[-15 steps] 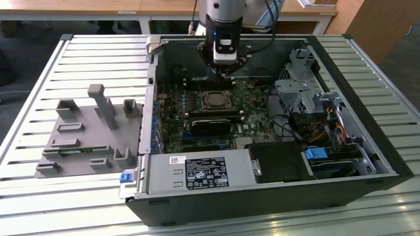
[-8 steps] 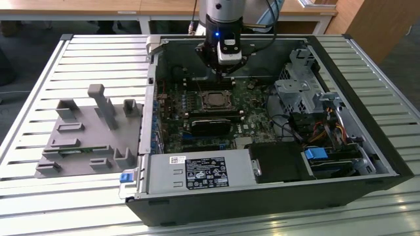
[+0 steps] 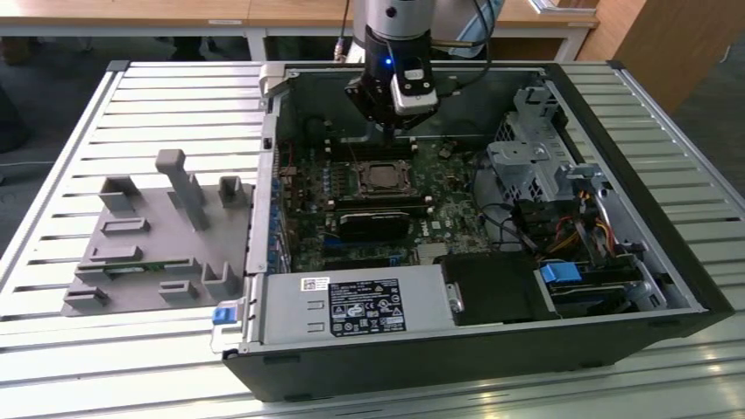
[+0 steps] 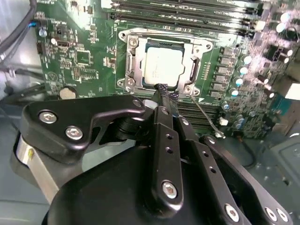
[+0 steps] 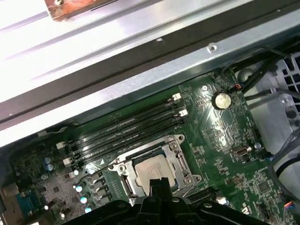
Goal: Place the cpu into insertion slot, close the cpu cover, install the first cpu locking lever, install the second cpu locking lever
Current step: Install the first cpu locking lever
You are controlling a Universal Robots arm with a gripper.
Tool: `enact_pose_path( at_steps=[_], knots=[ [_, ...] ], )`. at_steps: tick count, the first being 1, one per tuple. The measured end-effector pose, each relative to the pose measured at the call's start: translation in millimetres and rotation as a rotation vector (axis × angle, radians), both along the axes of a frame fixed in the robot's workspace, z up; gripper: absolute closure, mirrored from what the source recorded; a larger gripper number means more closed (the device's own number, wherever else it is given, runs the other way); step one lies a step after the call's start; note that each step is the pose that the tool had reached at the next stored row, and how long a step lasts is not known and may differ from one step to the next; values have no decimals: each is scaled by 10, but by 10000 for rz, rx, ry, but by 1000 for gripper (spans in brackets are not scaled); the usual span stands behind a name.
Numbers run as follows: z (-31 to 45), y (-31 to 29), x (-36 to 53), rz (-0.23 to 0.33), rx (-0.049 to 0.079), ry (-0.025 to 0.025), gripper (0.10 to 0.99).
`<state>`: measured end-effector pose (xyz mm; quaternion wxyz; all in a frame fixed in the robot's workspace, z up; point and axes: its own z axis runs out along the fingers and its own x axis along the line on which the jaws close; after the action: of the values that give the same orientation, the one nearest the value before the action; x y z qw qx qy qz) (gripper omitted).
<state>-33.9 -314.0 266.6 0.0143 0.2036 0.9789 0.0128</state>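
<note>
Second wrist view: cpu [image 4: 163, 68] seated in insertion slot [image 4: 159, 45], cpu cover [image 4: 136, 61] down — gripper [image 4: 162, 89] closed, empty, tip at slot's edge, likely to push loose lever [image 4: 206, 117].

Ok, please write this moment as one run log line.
cpu: in insertion slot | cpu cover: down over cpu | gripper: shut, near cover edge

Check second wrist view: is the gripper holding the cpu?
No, the cpu lies flat in the insertion slot on the board, not between the tips of the gripper.
</note>
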Motion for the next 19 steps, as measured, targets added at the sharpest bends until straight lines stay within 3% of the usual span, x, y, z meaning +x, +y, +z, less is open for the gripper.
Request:
enact_pose_path(
  at_steps=[7, 19],
  knots=[
    [0, 0, 0, 994, 0, 0, 980],
    [0, 0, 0, 3165, 0, 0, 980]
  ],
)
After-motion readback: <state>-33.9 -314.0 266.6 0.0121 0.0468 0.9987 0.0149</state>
